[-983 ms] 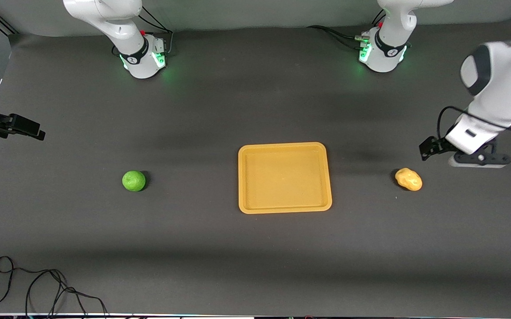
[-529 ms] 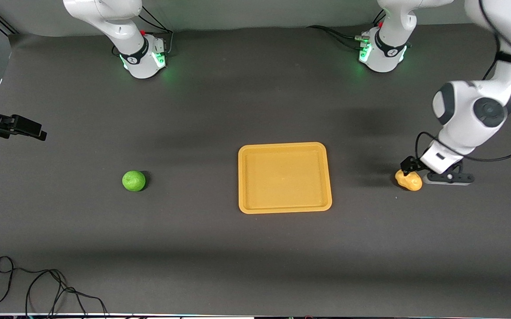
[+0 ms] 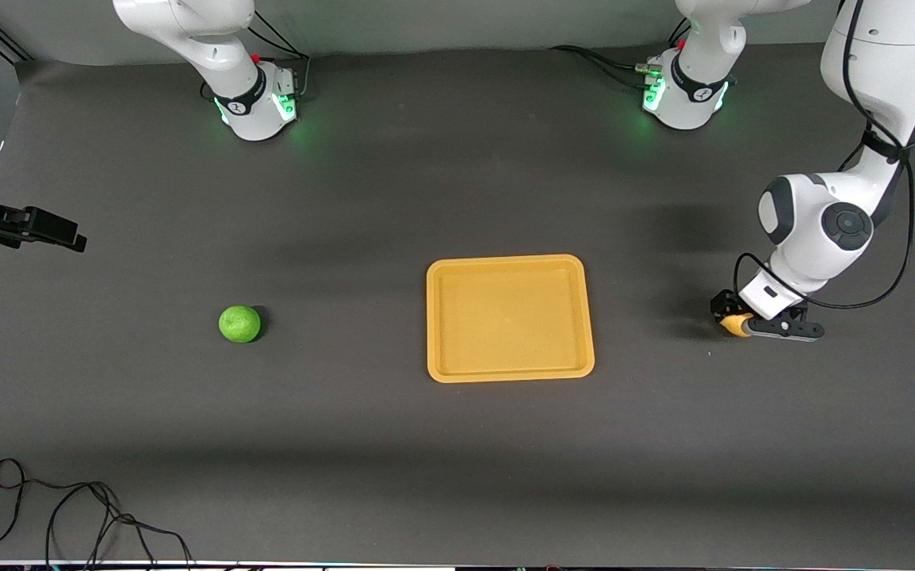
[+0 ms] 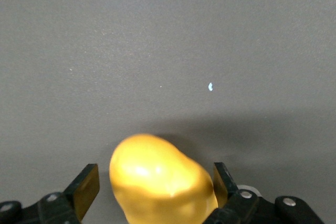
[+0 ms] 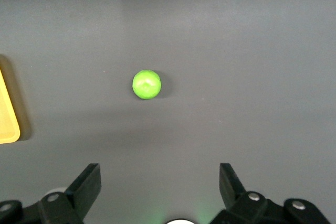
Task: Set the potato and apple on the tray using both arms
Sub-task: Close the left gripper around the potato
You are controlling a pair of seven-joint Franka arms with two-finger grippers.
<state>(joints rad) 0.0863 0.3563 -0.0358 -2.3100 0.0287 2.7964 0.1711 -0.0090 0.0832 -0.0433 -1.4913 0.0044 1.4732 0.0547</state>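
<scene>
Front view: the left gripper (image 3: pixel 731 321) is low over the potato (image 3: pixel 736 323), toward the left arm's end of the table, well apart from the tray (image 3: pixel 509 317). The apple (image 3: pixel 239 323) lies toward the right arm's end, where the right gripper (image 3: pixel 69 236) waits.

Left wrist view: wide-spread fingers (image 4: pixel 84 188) flank the potato (image 4: pixel 160 179), a gap showing at one finger.

Right wrist view: fingers (image 5: pixel 86 184) wide apart and holding nothing, high above the apple (image 5: pixel 146 84).

No readable text, labels, brands, numbers or signs anywhere.

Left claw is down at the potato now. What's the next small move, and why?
Probably close the left claw: the lumpy yellow-orange potato sits between its open fingers, with a gap showing on one side. The flat orange-yellow tray holds nothing yet, and the right claw hangs open high over the round green apple.
</scene>
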